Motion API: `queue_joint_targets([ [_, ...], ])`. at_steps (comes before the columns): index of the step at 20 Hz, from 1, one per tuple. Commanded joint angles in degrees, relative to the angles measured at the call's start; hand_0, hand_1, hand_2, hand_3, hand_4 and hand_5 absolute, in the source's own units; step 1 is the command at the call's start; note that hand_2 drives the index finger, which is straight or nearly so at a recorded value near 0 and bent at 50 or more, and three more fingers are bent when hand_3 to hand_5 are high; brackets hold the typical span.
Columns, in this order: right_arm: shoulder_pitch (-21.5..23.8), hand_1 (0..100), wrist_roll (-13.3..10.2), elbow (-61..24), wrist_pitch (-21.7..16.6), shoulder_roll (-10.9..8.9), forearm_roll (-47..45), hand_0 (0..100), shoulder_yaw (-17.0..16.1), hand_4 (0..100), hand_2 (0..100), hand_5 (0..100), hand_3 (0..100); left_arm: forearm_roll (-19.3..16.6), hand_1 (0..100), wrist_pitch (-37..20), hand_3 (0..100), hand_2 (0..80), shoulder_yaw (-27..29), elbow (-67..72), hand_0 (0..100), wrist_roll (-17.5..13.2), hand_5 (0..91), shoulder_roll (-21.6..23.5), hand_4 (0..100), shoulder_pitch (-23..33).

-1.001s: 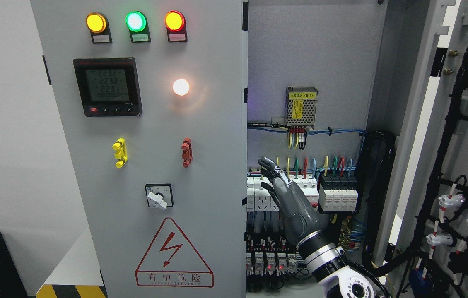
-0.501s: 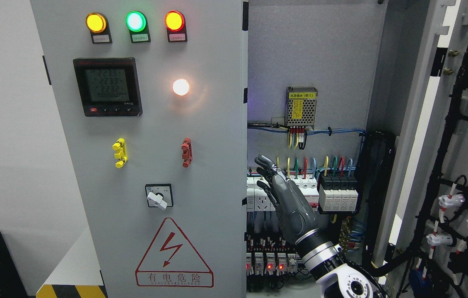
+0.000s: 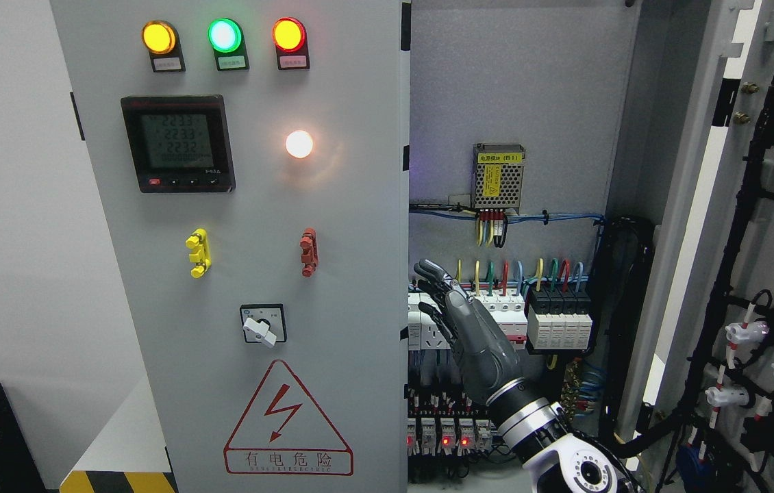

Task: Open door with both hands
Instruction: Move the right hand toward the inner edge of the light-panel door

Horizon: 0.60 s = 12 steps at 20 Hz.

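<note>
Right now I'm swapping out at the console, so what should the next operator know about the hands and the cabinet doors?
Right hand: raised inside the open right half of the cabinet, fingers spread, holding nothing, close to the inner edge of the left door.
Left hand: not in view.
Right door: swung wide, wiring side showing.
Left door: not opened, lamps and meter facing the camera.
Done: right door open.
Left: likely catch the left door's edge and swing it open.
</note>
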Motion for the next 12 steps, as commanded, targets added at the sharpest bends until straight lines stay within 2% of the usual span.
queue_joint_targets([
  [1,-0.6,14,0.1,1.5,0.3,-0.28,-1.7,6,-0.1,0,0,0,0,1.1,56,0.0,0,0.0,0.0,0.0,12,0.0,0.0,0.0,0,0.0],
  [5,-2.0,14,0.1,2.6,2.0,-0.28,-4.1,6,-0.1,0,0,0,0,1.1,56,0.0,0,0.0,0.0,0.0,12,0.0,0.0,0.0,0,0.0],
  [10,-2.3,14,0.3,2.8,2.0,-0.28,-4.1,6,-0.1,0,0,0,0,1.1,56,0.0,0,0.0,0.0,0.1,12,0.0,0.0,0.0,0,0.0],
  [12,-2.4,14,1.2,2.8,2.1,-0.28,-4.1,6,0.0,0,0,0,0,1.1,56,0.0,0,0.0,0.0,0.0,12,0.0,0.0,0.0,0,0.0],
])
